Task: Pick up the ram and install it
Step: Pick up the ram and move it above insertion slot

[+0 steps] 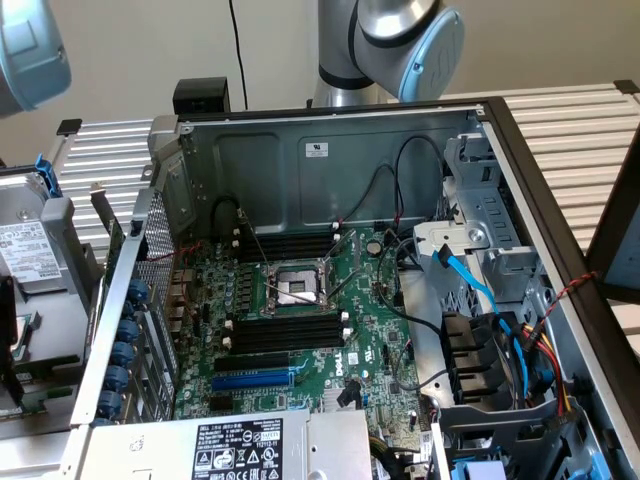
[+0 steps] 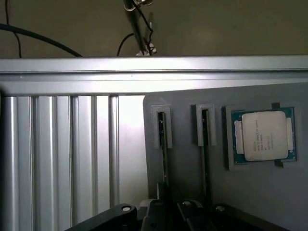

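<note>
A slatted aluminium table (image 1: 570,120) carries an open computer case (image 1: 270,170), its black memory slots (image 1: 285,335) empty. Near the table's edge rail, a grey holder (image 2: 185,168) keeps the ram (image 2: 163,144) standing on edge, with the gripper (image 2: 168,214) close over it; whether the jaws are open cannot be told. The ram looks light, stiff and probably fragile, best pinched across its faces mid-length.

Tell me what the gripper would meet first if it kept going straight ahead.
Probably the thin dark ram stick standing on edge in a slot of the grey plastic holder, though depth is unclear.
</note>
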